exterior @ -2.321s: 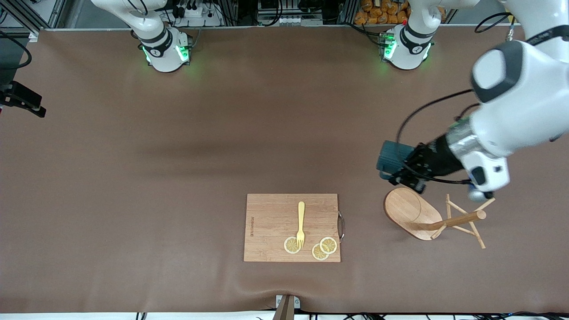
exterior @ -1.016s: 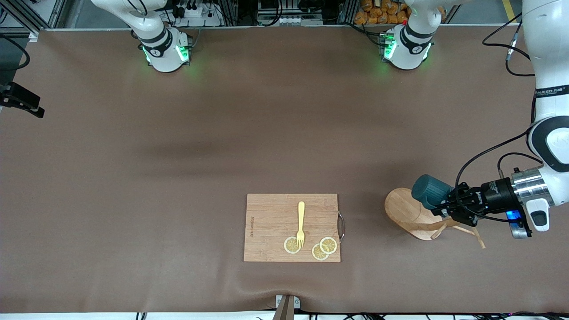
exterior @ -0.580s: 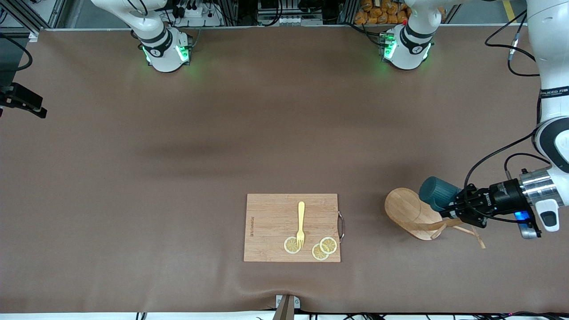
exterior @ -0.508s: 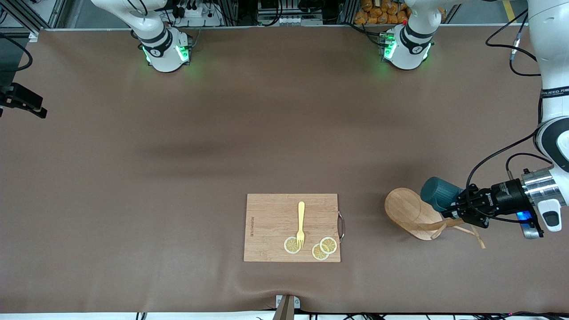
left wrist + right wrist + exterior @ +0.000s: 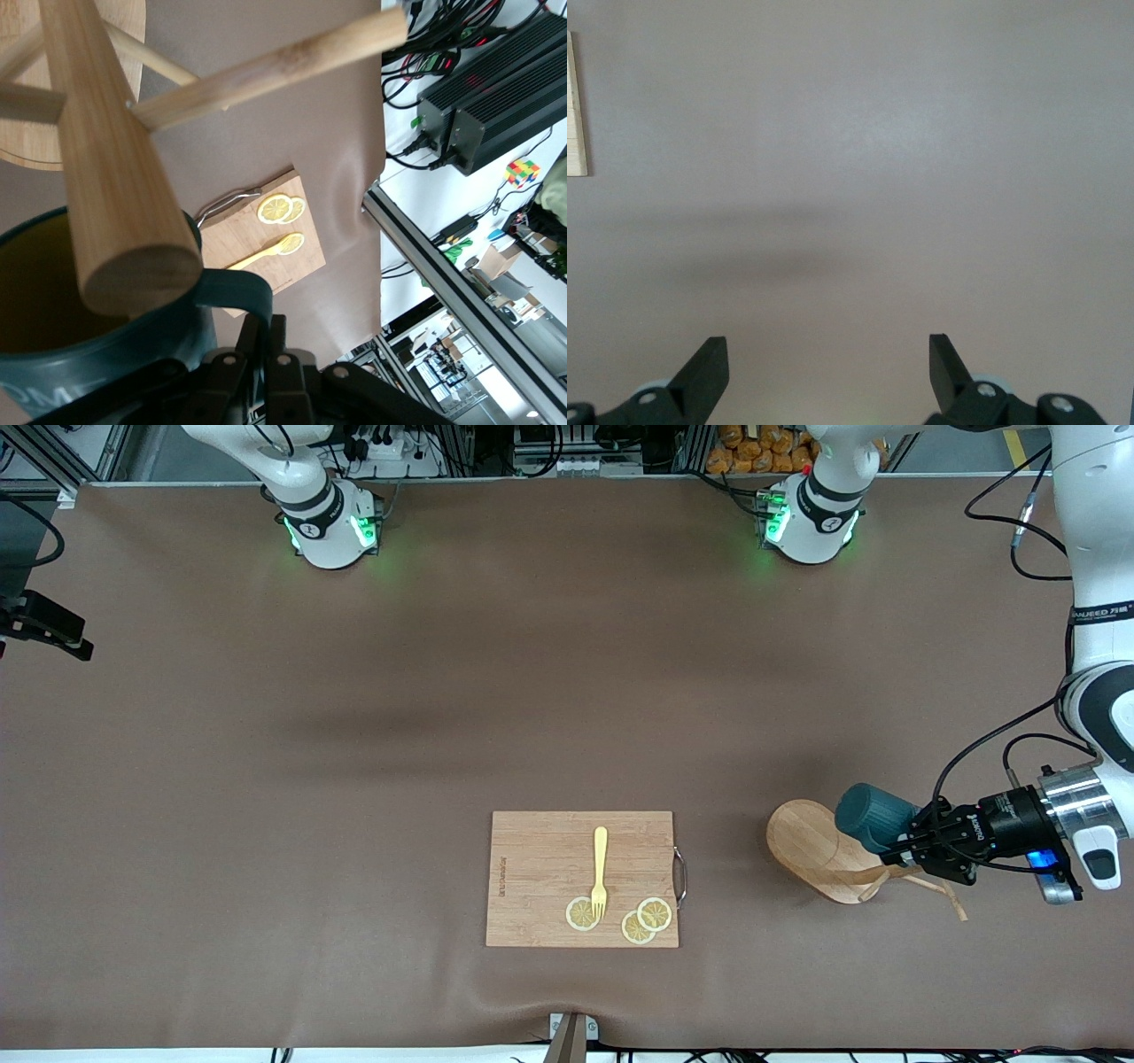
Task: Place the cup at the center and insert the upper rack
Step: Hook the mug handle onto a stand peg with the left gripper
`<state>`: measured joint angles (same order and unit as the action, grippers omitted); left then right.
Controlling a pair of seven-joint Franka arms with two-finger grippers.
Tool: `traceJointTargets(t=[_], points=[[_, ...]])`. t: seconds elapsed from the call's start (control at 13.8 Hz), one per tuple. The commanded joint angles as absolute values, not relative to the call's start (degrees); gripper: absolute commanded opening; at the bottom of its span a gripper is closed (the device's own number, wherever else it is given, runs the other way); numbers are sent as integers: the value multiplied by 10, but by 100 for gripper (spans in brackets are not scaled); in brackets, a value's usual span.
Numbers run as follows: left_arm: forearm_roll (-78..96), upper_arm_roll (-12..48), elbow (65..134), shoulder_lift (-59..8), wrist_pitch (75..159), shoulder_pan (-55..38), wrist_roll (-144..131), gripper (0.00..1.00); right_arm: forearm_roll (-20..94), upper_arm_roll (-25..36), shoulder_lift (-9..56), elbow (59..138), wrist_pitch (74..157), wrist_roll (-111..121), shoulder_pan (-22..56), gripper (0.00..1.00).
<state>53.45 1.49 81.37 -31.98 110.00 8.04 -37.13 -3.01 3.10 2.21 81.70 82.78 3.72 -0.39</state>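
Notably, the left end effector (image 5: 897, 849) gripped the cup (image 5: 873, 817) by its handle over the upright upper rack (image 5: 828, 852); setting it onto the rack and letting go would suit. Meanwhile, the right end effector (image 5: 828, 367) waited wide above bare surface (image 5: 443, 691).

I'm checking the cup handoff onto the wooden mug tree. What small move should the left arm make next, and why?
Probably slide the cup a little farther along the mug tree's pole. The left gripper is shut on the cup's handle, the mug tree stands upright, and its pole end sits just at the cup's mouth. The right gripper waits open.
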Motion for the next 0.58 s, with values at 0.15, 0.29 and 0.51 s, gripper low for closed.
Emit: traceJointTargets(t=[0.15,0.29,0.51], points=[[563,18,809,-327,1104,97,-356,0,-28,25,29,812,824,34,-15,100],[563,18,809,-328,1109,97,-355,0,-28,25,30,812,824,34,-15,100],[563,18,809,-331,1111,98,-352,0,-28,25,31,812,824,34,-15,100]])
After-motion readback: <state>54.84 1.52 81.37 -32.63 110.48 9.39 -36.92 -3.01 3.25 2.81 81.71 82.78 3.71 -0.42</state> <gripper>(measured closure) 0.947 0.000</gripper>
